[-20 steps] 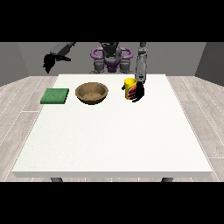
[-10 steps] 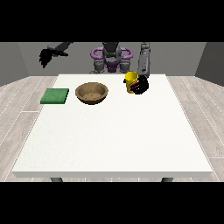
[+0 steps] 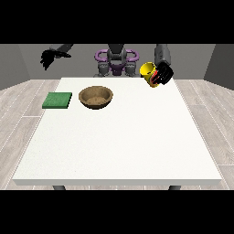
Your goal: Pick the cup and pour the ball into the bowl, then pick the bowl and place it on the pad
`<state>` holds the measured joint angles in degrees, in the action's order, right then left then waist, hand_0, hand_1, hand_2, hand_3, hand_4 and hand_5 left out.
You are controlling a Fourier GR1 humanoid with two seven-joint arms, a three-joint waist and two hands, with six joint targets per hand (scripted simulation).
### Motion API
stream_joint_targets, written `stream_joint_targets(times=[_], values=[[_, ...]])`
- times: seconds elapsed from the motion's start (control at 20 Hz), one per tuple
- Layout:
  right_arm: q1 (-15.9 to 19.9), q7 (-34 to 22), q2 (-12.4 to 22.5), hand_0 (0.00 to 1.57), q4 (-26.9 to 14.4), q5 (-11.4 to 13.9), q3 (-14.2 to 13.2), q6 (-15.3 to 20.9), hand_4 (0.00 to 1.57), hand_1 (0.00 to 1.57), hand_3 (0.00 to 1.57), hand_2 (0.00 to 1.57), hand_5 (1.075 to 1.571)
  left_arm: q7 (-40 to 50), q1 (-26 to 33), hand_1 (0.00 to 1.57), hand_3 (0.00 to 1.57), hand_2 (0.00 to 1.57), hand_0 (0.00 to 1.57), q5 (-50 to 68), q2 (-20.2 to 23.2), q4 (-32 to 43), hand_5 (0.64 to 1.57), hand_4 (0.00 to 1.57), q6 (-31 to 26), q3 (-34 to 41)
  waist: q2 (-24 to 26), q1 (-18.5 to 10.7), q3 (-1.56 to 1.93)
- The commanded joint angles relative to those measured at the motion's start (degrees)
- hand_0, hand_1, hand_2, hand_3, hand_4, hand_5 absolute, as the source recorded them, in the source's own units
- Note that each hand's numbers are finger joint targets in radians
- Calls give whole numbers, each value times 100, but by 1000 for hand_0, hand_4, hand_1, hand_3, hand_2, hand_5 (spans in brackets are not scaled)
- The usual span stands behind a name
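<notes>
1. I stand behind a large white table (image 3: 119,137) in what looks like a bare test room, perhaps a lab.
2. The floor (image 3: 23,105) around me is pale grey wood-look planking, showing at 9 and 3 o'clock of the table.
3. Plain grey walls (image 3: 18,59) close the space off at 12 o'clock, though I cannot make out any detail on them.

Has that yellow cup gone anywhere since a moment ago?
Yes. The yellow cup, held in the hand at the view's right, has risen off the white table and tilted, mouth turned towards the wooden bowl.
</notes>
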<state>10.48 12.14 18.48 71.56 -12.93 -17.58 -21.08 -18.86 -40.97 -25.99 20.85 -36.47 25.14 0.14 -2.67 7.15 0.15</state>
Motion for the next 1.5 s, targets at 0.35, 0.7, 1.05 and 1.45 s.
stream_joint_targets(times=[0.35, 0.7, 1.05, 1.45], values=[[-37, 301, 128, 0, -635, 2, -168, -182, 0, 0, 0, 0, 1569, 1794, -317, 1490, 1571, 1571, 1490, -1674, -601, -186, 1267, 1512, 568, -1036, 328, -99, -9], [54, 375, 174, 0, -1116, 57, -186, -250, 0, 0, 0, 0, 1570, 3152, -1243, 1553, 1571, 1571, 1553, -3236, -782, -26, 1203, 1571, -17, -2095, 691, -175, 3], [61, 307, 505, 0, -1345, -43, -258, -650, 0, 0, 0, 0, 1571, 3870, -1413, 1482, 1571, 1571, 1482, -4856, -1516, 262, 1204, 1571, -515, -3420, 770, 12, 2], [312, 246, 214, 0, -1357, -3, -158, -368, 0, 0, 0, 0, 1571, 4058, -1870, 1520, 1571, 1571, 1520, -6314, -1633, 744, 1232, 1504, -1615, -4601, 759, 44, -8]])
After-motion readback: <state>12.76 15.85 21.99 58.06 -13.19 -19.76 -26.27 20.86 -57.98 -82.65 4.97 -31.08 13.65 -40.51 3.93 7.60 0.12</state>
